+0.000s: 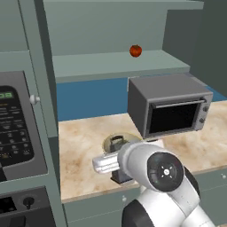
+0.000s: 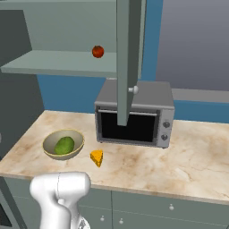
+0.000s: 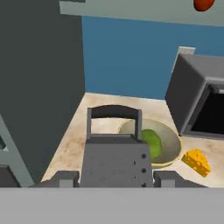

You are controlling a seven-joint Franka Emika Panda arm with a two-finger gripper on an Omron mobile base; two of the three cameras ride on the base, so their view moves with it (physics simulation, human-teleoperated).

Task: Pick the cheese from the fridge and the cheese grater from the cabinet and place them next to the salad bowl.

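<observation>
My gripper [image 3: 117, 177] is shut on the cheese grater [image 3: 116, 157], a dark grey box with a loop handle, held upright with one finger on each side. In the left base view the grater's handle [image 1: 116, 142] pokes up above the white hand, low over the front of the counter. Just behind it stands the beige salad bowl [image 3: 173, 140] holding a smooth green fruit [image 3: 151, 140]. The cheese [image 2: 97, 157], a yellow-orange wedge, lies on the counter to the right of the bowl [image 2: 49, 143]. The cabinet [image 1: 119, 64] stands open above. The fridge is out of view.
A grey microwave [image 1: 170, 108] sits on the marble counter [image 2: 188, 165] right of the bowl. A small red fruit [image 1: 135, 50] rests on the cabinet shelf. An open cabinet door [image 2: 127, 58] hangs edge-on above the microwave. A tall oven panel [image 1: 17, 128] borders the counter's left.
</observation>
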